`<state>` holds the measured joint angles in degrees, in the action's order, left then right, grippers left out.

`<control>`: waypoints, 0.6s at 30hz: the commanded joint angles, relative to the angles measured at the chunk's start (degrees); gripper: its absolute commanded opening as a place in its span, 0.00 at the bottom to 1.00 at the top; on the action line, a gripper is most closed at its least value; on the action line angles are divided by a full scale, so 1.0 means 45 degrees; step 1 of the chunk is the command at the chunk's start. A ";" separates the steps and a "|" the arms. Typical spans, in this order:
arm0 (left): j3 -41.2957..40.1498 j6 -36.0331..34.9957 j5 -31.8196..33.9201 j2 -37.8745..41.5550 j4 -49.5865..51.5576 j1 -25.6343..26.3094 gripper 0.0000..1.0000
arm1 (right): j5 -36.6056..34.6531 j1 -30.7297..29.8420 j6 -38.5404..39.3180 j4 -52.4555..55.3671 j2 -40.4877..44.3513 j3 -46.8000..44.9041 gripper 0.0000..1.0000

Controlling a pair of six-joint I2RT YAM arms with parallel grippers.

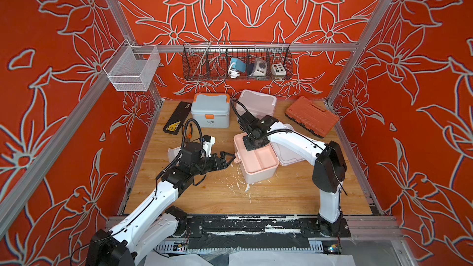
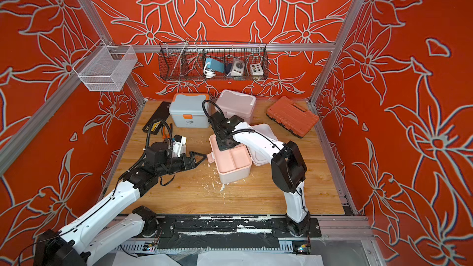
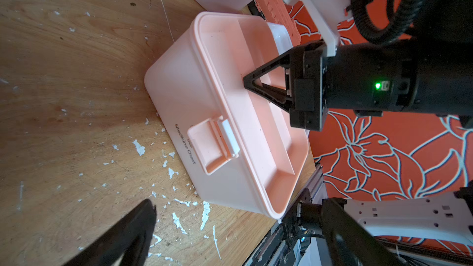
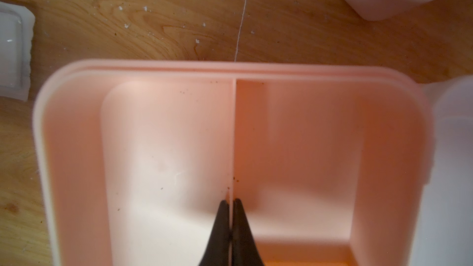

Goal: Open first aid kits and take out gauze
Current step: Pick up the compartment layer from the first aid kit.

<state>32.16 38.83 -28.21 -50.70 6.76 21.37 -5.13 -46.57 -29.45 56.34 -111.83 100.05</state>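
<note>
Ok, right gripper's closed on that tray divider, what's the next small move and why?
Probably lift the right gripper straight up a little. It is shut on the divider of the peach tray seated in the open first aid kit, and both tray compartments look empty, so any gauze would lie underneath. The left gripper is open beside the latch.
</note>
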 commanded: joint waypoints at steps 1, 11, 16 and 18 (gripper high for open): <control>0.0469 0.0004 -0.0047 0.0017 0.0044 -0.0060 0.98 | -0.0275 -0.0101 -0.0887 0.0298 -0.0166 0.0550 0.00; 0.0760 -0.0025 0.0308 -0.0021 0.0352 -0.0060 0.98 | -0.0286 -0.0537 -0.2880 0.0518 -0.0516 0.1106 0.00; 0.0753 -0.0015 0.0408 -0.0002 0.0438 -0.0060 0.98 | -0.1058 -0.0736 -0.3208 0.1408 -0.0562 0.1764 0.00; 0.0743 -0.0015 0.0447 -0.0003 0.0430 -0.0061 0.98 | -0.1220 -0.0746 -0.3264 0.1521 -0.0502 0.1863 0.00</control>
<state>34.09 38.83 -26.72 -50.70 8.14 21.37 -7.33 -49.54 -41.19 59.94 -114.32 106.06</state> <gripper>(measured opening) 0.976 0.055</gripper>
